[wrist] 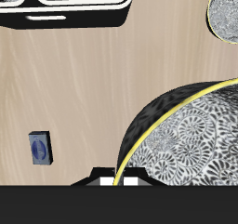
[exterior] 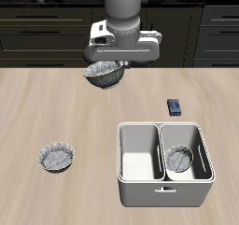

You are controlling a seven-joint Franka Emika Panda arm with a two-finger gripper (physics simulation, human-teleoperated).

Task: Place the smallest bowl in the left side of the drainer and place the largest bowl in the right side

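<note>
From the exterior view, the hand [exterior: 114, 66] hangs above the far part of the counter [exterior: 56, 107], closed on the rim of the largest bowl [exterior: 104, 75], which is lifted clear of the wood. The drainer [exterior: 164, 163] sits near the front edge, and the smallest bowl [exterior: 180, 158] already lies in its right compartment; the left compartment is bare. A mid-sized grey bowl [exterior: 56, 158] rests well apart from the drainer, with open wood between them, and a small blue box [exterior: 174, 106] lies just behind the drainer. The wrist view adds the grip itself: the fingertips [wrist: 104, 181] pinch the largest bowl [wrist: 186, 135] at its yellow-edged rim, above the counter [wrist: 84, 88], with the blue box [wrist: 39, 147], the drainer's slotted wall [wrist: 65, 16] and the mid-sized bowl [wrist: 226, 12] all well clear of it.
</note>
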